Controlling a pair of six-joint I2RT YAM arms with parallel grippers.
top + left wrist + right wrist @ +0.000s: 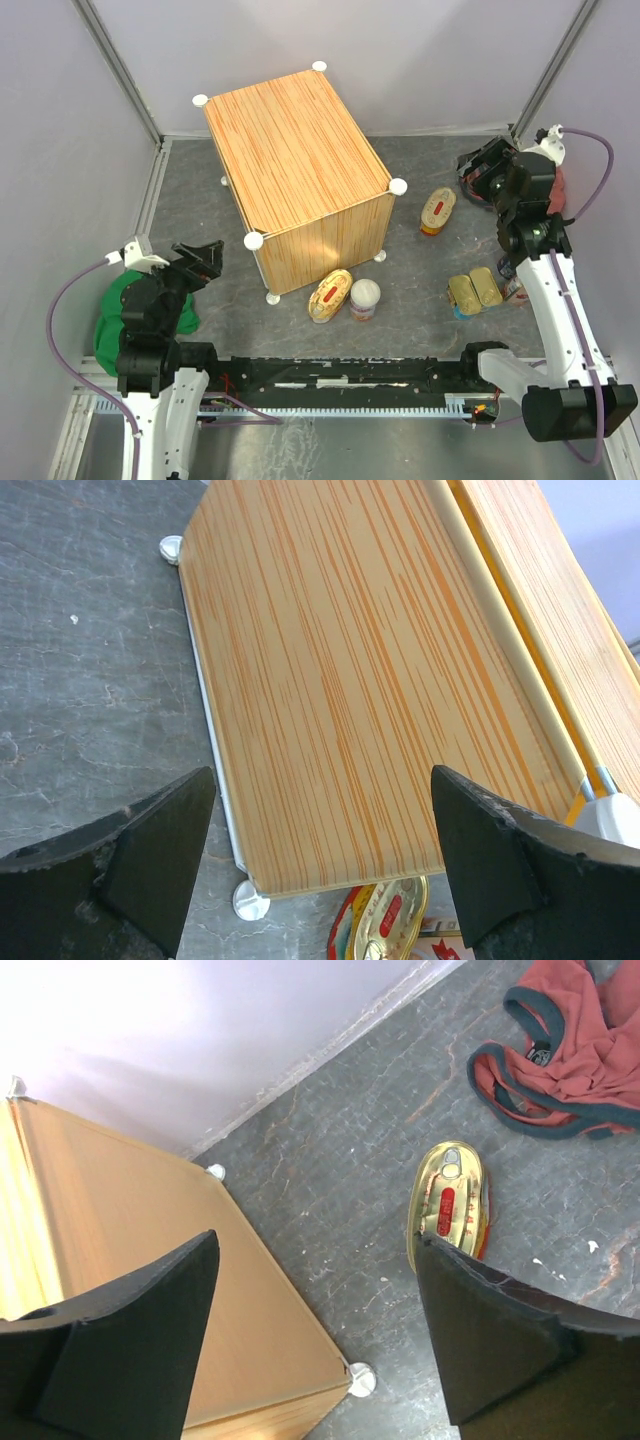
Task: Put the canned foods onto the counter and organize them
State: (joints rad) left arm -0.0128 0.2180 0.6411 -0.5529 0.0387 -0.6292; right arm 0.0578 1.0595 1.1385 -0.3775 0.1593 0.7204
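Light wood-grain counter (295, 160) stands at mid-table with no can on its top, so I judge the task to be at its start. Tins noted on the grey table: right-hand oval tin (450, 1205) lying flat, tab lid up, apart from the counter's right side; second oval tin (330, 295) at the counter's near corner, just beside a white-lidded can (364, 298); two rectangular tins (474, 291) side by side near the right arm. The others are not confirmed; one object is partly hidden behind that arm. Right gripper (315, 1250) is raised, fingers spread wide and holding nothing, with the right-hand oval tin off-centre under its right finger. Left gripper (322, 790) is likewise spread and unloaded, facing the counter's side panel. Judged step: the right arm's pick of the right-hand oval tin. Recommendations: centre over the tin first, then turn the wrist so the fingers close across its narrow width, not its length. Descend until the pads sit on the low side wall, since the smooth metal looks likely to slip. Keep clear of the red cloth (560, 1060) nearby. Lift above the corner knob (398, 186) before crossing. Set the tin down toward the far edge, leaving room for the rest.
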